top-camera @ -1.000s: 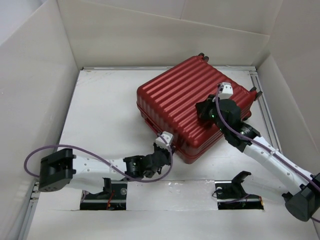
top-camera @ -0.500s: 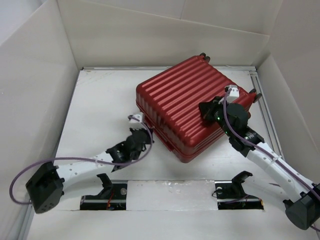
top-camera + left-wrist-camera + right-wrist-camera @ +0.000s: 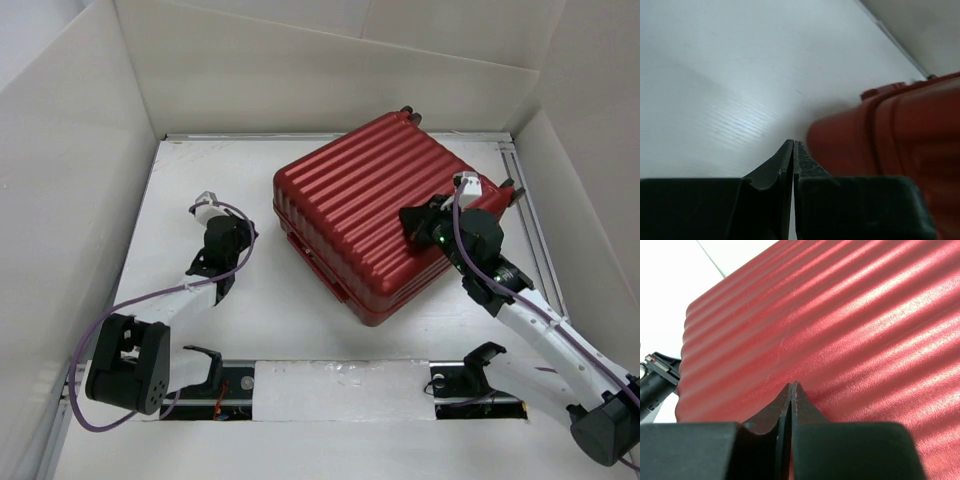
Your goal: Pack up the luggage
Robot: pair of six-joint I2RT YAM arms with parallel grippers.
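The luggage [image 3: 370, 205] is a dark-red ribbed hard-shell suitcase, lying closed and flat at the back right of the table. Its small dark wheels [image 3: 404, 110] point to the back. My left gripper [image 3: 232, 240] is shut and empty, low over the table a little to the left of the suitcase. In the left wrist view its tips [image 3: 792, 145] are closed, with a suitcase corner [image 3: 890, 130] to the right. My right gripper [image 3: 410, 220] is shut and empty, tips down on or just above the ribbed shell [image 3: 840, 315]. The closed tips [image 3: 793, 386] show in the right wrist view.
White walls [image 3: 80, 200] enclose the table on the left, back and right. A metal rail [image 3: 530, 230] runs along the right edge beside the suitcase. Two arm mounts [image 3: 470, 380] sit at the near edge. Bare white table [image 3: 190, 190] lies left of the suitcase.
My left arm has swung left, from the suitcase's front edge out to the bare table beside it. My right gripper has stayed on the shell, shifting only slightly.
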